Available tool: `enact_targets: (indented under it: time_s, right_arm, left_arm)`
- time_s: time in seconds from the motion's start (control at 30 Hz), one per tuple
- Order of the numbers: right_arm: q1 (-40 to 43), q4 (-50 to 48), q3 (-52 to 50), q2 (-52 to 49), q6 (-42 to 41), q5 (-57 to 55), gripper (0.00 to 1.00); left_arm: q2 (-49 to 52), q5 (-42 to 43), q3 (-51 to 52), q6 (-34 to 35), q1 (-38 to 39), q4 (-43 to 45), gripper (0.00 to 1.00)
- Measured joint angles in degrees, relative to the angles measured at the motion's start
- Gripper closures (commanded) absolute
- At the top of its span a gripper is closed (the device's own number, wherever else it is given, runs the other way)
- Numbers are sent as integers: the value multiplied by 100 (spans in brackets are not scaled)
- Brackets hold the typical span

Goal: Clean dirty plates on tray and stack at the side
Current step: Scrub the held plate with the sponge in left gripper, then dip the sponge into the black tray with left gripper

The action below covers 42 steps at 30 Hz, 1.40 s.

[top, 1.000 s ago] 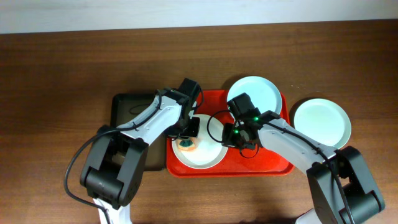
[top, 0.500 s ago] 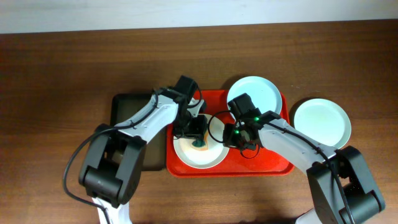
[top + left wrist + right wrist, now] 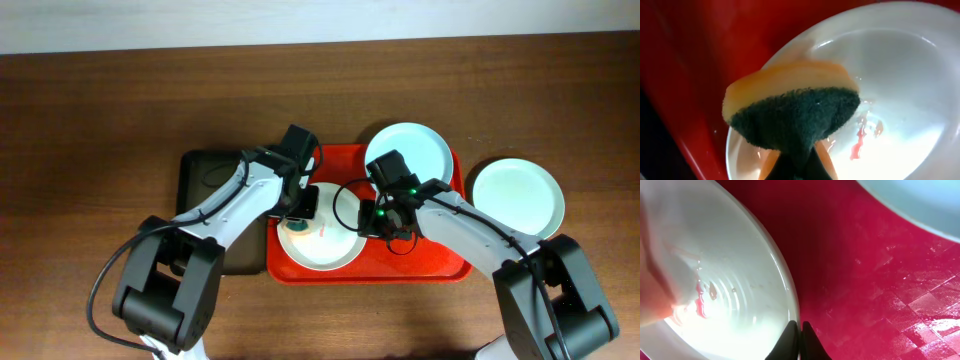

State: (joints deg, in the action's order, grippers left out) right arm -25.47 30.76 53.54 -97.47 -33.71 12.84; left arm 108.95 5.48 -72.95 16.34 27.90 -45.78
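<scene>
The red tray (image 3: 440, 262) holds two plates. The front plate (image 3: 330, 252) is wet with a small red smear (image 3: 860, 140). My left gripper (image 3: 303, 207) is shut on a yellow sponge with a dark green scrub side (image 3: 792, 112) and holds it at this plate's left part (image 3: 905, 90). My right gripper (image 3: 372, 218) is shut on the plate's right rim (image 3: 800, 340); the right wrist view also shows the smear (image 3: 701, 302). A second plate (image 3: 415, 150) lies at the tray's back. A third plate (image 3: 518, 197) lies on the table to the right.
A dark green-black tray (image 3: 205, 175) lies left of the red tray, partly under my left arm. The wooden table (image 3: 100, 120) runs to a pale wall at the back. The red tray floor (image 3: 865, 280) is wet.
My left gripper swept the sponge right to the middle of the front plate, then back to its left part. The right gripper has held still on the rim.
</scene>
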Motion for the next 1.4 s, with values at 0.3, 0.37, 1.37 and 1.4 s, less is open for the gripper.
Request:
enact_targets:
  time_s: [0.3, 0.37, 1.37, 1.4]
  right_arm:
    - [0, -11, -9, 0, 35, 15, 96]
    - [0, -11, -9, 0, 35, 15, 96]
    - [0, -63, -20, 0, 138, 166, 96]
    - [0, -63, -20, 0, 140, 168, 95]
  left_arm:
    - [2, 116, 315, 24, 0, 323, 100]
    - [2, 446, 358, 24, 0, 367, 100]
    - [-157, -645, 219, -457, -1679, -1200, 100]
    - [-26, -651, 221, -463, -1681, -1180, 100]
